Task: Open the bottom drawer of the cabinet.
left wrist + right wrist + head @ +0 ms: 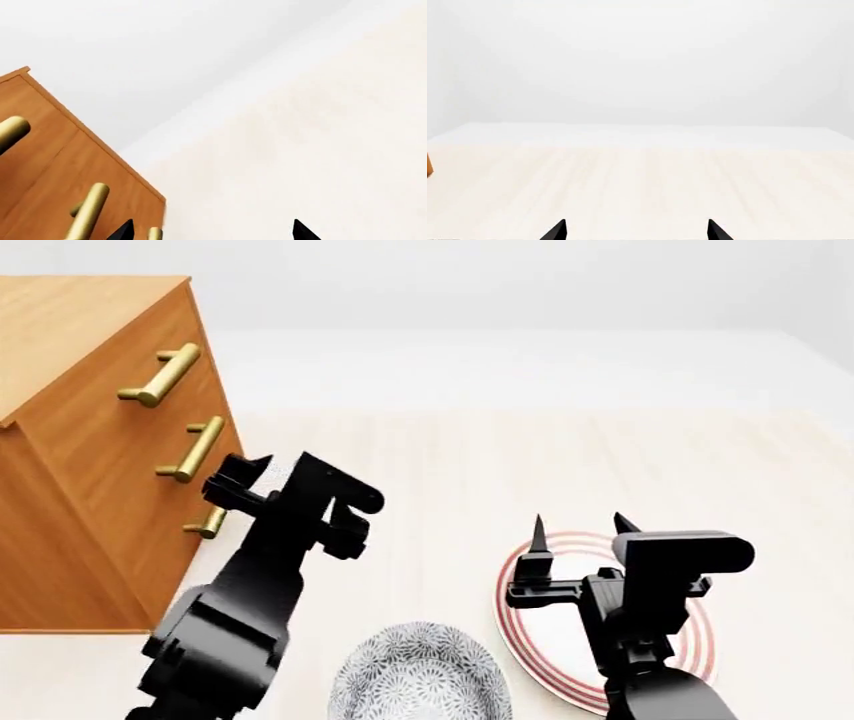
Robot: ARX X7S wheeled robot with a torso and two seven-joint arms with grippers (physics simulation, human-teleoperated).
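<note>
1. My left gripper (pixel 238 480) hangs just beside the cabinet (pixel 94 440), level with the bottom drawer (pixel 180 550) and its brass handle (pixel 207 523); jaws spread wide, holding nothing.
2. All three drawers sit flush and closed at the head view's left.
3. My right gripper (pixel 578 530) hovers over a red-ringed plate (pixel 534 630), jaws wide and empty.
4. A patterned bowl (pixel 418 675) sits beside the plate.

Even, bright, diffuse light is washing all three renders; wall and floor are blending pale; shadows are showing barely anywhere; edges are staying sharp, undistorted.
</note>
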